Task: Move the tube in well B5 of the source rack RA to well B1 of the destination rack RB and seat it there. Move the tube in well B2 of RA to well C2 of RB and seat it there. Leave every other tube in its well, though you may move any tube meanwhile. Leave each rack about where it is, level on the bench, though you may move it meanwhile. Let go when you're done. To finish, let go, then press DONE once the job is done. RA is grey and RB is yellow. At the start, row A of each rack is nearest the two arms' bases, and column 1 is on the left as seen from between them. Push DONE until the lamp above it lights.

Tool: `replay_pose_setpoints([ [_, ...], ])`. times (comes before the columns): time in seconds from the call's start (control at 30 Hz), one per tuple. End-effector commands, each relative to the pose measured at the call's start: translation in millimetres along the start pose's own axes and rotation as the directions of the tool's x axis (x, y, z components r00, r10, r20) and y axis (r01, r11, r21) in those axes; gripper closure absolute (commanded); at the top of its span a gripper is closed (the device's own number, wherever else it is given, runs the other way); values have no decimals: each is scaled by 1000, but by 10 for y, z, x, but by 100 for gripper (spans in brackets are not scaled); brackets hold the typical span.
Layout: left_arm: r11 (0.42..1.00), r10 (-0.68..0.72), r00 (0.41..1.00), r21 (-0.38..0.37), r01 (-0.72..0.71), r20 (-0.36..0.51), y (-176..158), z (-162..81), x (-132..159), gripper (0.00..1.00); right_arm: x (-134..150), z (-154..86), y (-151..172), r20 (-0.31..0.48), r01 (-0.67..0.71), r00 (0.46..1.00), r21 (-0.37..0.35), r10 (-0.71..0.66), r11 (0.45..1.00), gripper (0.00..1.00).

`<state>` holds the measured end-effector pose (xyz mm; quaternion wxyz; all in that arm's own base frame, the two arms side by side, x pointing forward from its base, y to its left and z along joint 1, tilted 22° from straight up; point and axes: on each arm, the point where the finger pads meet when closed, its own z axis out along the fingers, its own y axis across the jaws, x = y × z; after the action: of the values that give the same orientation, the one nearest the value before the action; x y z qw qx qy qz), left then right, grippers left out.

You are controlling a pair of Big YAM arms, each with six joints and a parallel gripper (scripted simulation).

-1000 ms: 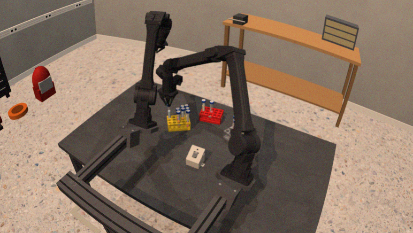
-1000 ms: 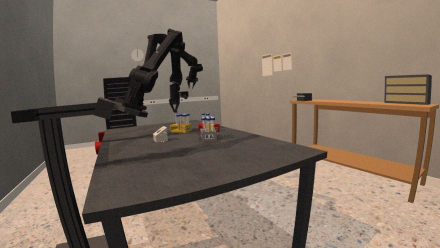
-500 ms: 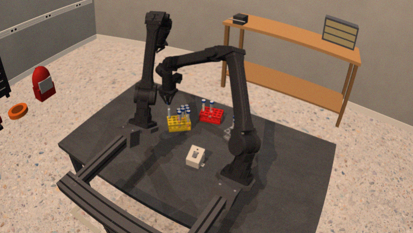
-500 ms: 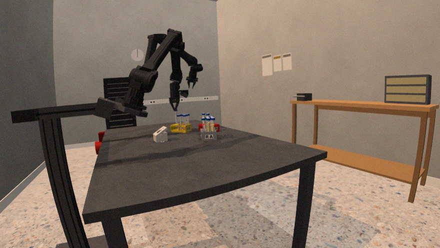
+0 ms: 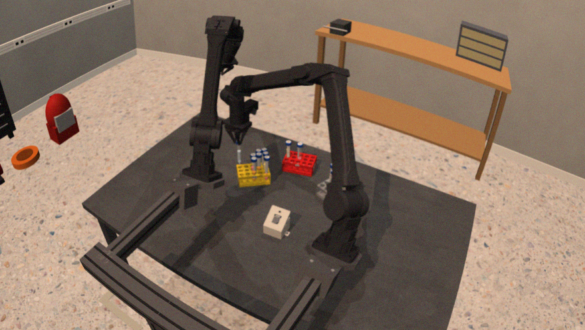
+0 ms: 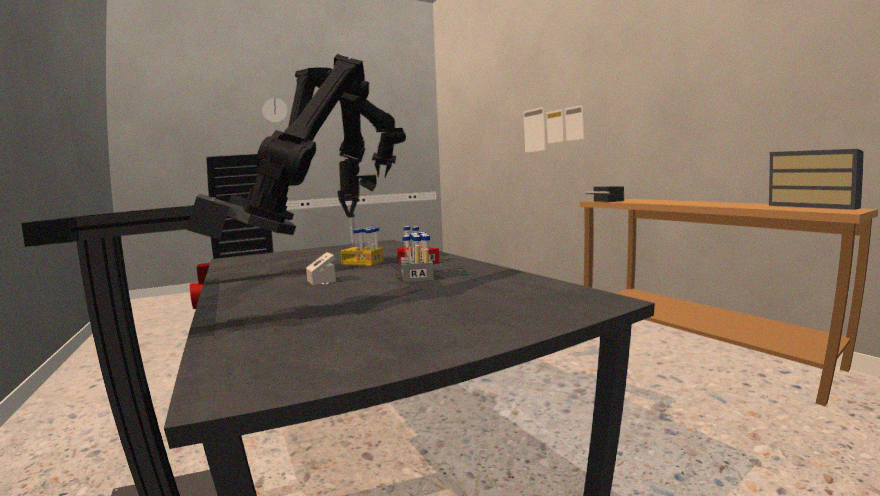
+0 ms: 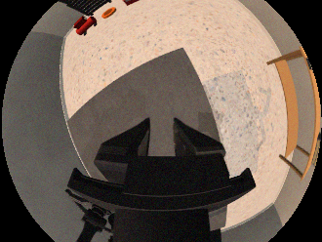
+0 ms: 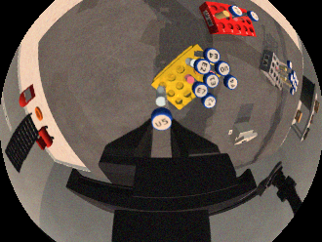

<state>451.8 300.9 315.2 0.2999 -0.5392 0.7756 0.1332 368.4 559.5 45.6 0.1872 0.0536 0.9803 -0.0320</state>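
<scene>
"While the right gripper (image 5: pixel 237 142) (image 6: pixel 350 213) (image 8: pixel 161 122) points down at the yellow rack (image 5: pixel 255 181) (image 6: pixel 361 261) (image 8: pixel 173 66), how does its tube (image 5: pixel 238 156) (image 6: pixel 352 230) (image 8: pixel 161 119) sit?"

"Close to upright, long axis running up and down, blue cap on top and clear end toward the rack. The cap reads U5."

"Is it gripped?"

"Yes, the fingers are closed on its cap end, held a little apart by it. It stands over the column 1 end; I can't tell which well is under it, or whether the tip has entered one."

"And the right arm?"

"It arches high from its base, reaches across the bench, then drops its wrist straight down."

"The left?"

"Folded up tall above its own base, well apart from the racks. The left gripper (image 5: pixel 225 71) (image 6: pixel 383 173) (image 7: pixel 161 120) hangs fingers down, partly open, with nothing between them."

"What do the racks hold?"

"The yellow one has a cluster of seven blue-capped tubes away from the held one. The red rack (image 5: pixel 298 168) (image 6: pixel 401 256) (image 8: pixel 225 32) has two blue-capped tubes standing in it. The grey rack, RA (image 5: pixel 322 194) (image 6: pixel 417 272) (image 8: pixel 266 62), carries several more, partly hidden from above by the right arm."

"And the white box (image 5: pixel 273 229) (image 6: pixel 320 274) (image 8: pixel 242 137)?"

"On the bench, sloping top, apart from every rack."
</scene>
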Motion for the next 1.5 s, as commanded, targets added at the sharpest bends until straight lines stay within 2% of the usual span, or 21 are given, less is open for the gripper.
replay_pose_setpoints([
  [0.0,1000,-13,999,22,13,30,-51,-126,-149,70,-191,-425,194,29,-29,999,-66,31,997,100],
  [0.03,1000,-13,999,22,13,30,-51,-126,-149,70,-191,-425,194,29,-29,999,-66,31,997,100],
  [0.07,1000,-13,999,22,13,30,-51,-126,-149,70,-55,-167,191,14,-11,1000,-28,11,1000,100],
  [0.1,1000,-13,999,22,13,30,-51,-126,-149,70,-36,-189,202,14,-9,1000,-31,10,999,100],
  [0.23,1000,-13,999,22,13,30,-51,-126,-149,70,-120,-523,217,30,-21,999,-74,23,997,100],
  [0.43,1000,-13,999,22,13,30,-51,-126,-149,70,-136,-574,192,30,-25,999,-73,27,997,100],
  [0.6,1000,-13,999,22,13,30,-51,-126,-149,70,-75,-481,188,24,-17,1000,-56,18,998,100],
  [0.63,1000,-13,999,22,13,30,-51,-126,-149,70,54,-372,41,10,1,1000,-22,-1,1000,100],
  [0.7,1000,-13,999,22,13,30,-51,-126,-149,70,42,-415,54,20,-11,1000,-48,12,999,100],
  [1.2,1000,-13,999,22,13,30,-51,-126,-149,70,178,-323,-120,18,-14,1000,-39,15,999,100],
  [1.47,1000,-13,999,22,13,30,-51,-126,-149,70,291,-368,-196,19,-11,1000,-47,12,999,100],
])
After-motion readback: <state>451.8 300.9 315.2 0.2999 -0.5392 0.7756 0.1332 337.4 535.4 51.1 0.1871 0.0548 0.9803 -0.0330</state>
